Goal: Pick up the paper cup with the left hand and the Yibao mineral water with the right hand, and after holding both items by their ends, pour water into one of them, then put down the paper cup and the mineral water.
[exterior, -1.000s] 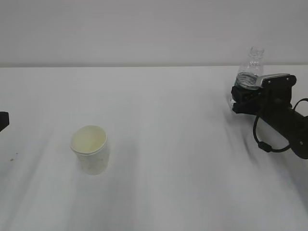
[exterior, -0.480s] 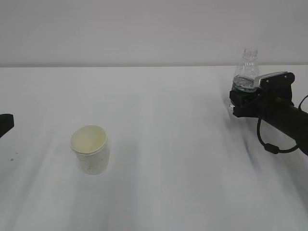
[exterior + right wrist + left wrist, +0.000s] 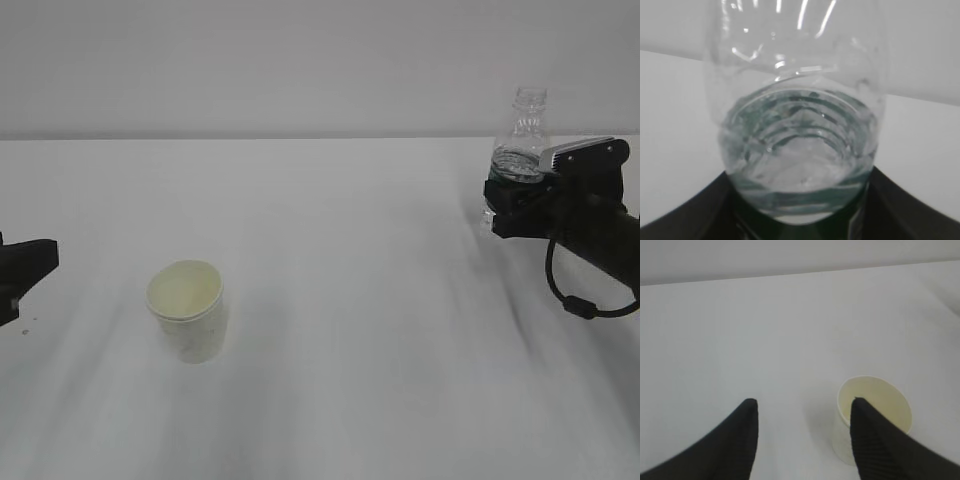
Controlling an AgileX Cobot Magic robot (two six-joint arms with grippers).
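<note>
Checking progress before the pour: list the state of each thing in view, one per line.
Cup: upright on the table, empty, not held.
Bottle: upright, capless, water inside, held in the right pincer.
Left pincer: open, empty, short of the cup.
Right pincer: shut on the bottle's lower body.
</note>
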